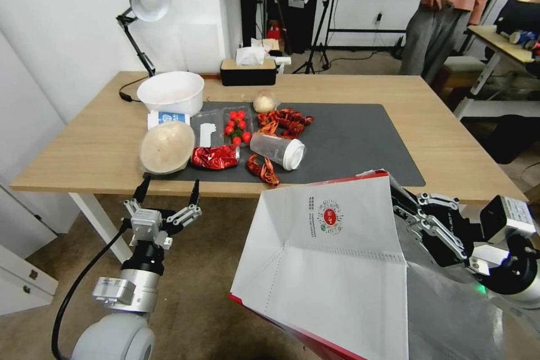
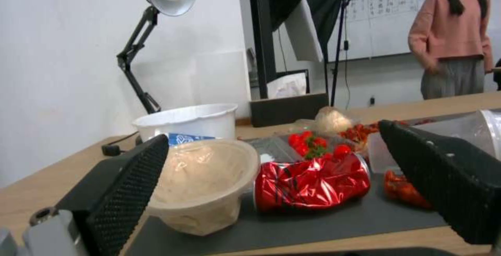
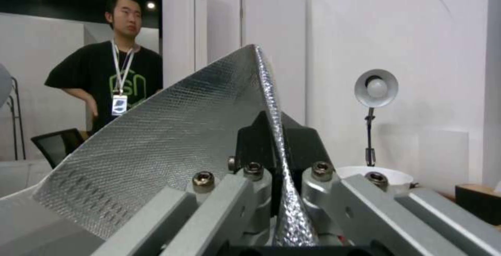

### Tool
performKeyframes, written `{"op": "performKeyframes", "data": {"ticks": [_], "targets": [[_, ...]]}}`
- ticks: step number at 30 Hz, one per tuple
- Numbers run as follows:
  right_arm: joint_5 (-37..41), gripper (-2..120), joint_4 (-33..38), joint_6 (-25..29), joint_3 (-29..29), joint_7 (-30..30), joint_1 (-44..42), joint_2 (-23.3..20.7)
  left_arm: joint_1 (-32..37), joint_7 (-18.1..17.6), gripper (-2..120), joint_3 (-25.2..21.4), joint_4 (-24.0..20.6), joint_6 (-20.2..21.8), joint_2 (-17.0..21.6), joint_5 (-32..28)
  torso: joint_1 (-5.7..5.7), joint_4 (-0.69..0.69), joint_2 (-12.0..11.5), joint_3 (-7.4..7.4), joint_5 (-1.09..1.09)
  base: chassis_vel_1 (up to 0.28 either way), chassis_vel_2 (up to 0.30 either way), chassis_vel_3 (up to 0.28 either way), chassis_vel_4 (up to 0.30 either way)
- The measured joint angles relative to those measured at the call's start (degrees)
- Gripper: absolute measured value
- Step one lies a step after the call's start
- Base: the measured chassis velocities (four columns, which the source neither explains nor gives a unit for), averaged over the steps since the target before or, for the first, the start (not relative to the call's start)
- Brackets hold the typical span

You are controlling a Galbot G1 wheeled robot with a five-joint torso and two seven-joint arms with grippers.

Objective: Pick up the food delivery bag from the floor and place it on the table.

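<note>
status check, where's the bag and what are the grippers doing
Right gripper shut on food delivery bag rim, bag held up before table edge. Left gripper open, empty. Mat cluttered: crushed can, cup.

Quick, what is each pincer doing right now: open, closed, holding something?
Left pincer: open, holding nothing, just before the table edge.
Right pincer: closed on the food delivery bag, pinching its foil-lined wall.

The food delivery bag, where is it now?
In the head view the food delivery bag hangs low right, pinched by the right hand, just short of the table edge.
</note>
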Motion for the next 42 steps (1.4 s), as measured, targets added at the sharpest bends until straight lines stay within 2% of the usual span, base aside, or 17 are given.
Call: {"op": "performKeyframes", "data": {"ticks": [13,21,25,28,34,37,38,42], "targets": [[1.9,0,0.9,0.1,-0.5,2.0,0.9,-0.5,0.1,-0.1,100,0.1,0.0,0.1,-0.1,0.6,-0.08,0.0,-0.2,-0.12,0.0,0.0,0.0,0.0,0.0],[4.6,0,2.4,0.6,-1.2,6.0,1.9,-1.0,0.7,-0.1,100,-0.1,-0.5,0.1,-0.3,1.0,-0.17,0.0,-0.4,-0.23,0.0,0.0,0.0,0.0,0.0],[6.1,0,3.1,1.5,-1.7,9.9,2.8,-1.4,0.9,-0.1,100,0.0,-0.6,0.0,-0.5,1.3,-0.2,-0.01,-0.5,-0.27,0.01,0.0,0.0,0.0,0.0],[7.9,0,4.1,2.6,-3.0,16.3,5.0,-2.3,1.3,-0.2,100,0.3,-0.9,-0.3,-0.8,1.9,-0.23,0.0,-0.5,-0.3,0.01,0.0,0.0,0.0,0.0],[9.3,0,5.1,3.6,-3.9,22.1,6.9,-3.3,1.6,-0.2,100,0.3,-1.1,-0.5,-1.0,2.1,-0.24,0.01,-0.6,-0.32,0.0,0.0,0.0,0.0,0.0],[10.8,0,5.9,5.0,-4.6,30.4,9.3,-5.0,1.9,-0.2,100,0.3,-1.2,-0.8,-1.2,2.6,-0.26,0.0,-0.6,-0.35,0.0,0.0,0.0,0.0,0.0],[10.8,0,5.9,5.0,-4.6,30.4,9.3,-5.0,1.9,-0.2,100,0.3,-1.2,-0.8,-1.2,2.6,-0.26,0.0,-0.6,-0.35,0.0,0.0,0.0,0.0,0.0],[11.3,0,6.4,6.1,-5.1,39.5,12.1,-6.7,2.0,-0.3,100,0.7,-1.0,-1.1,-1.7,3.3,-0.28,0.0,-0.7,-0.37,0.0,0.0,0.0,0.0,0.0]]}}
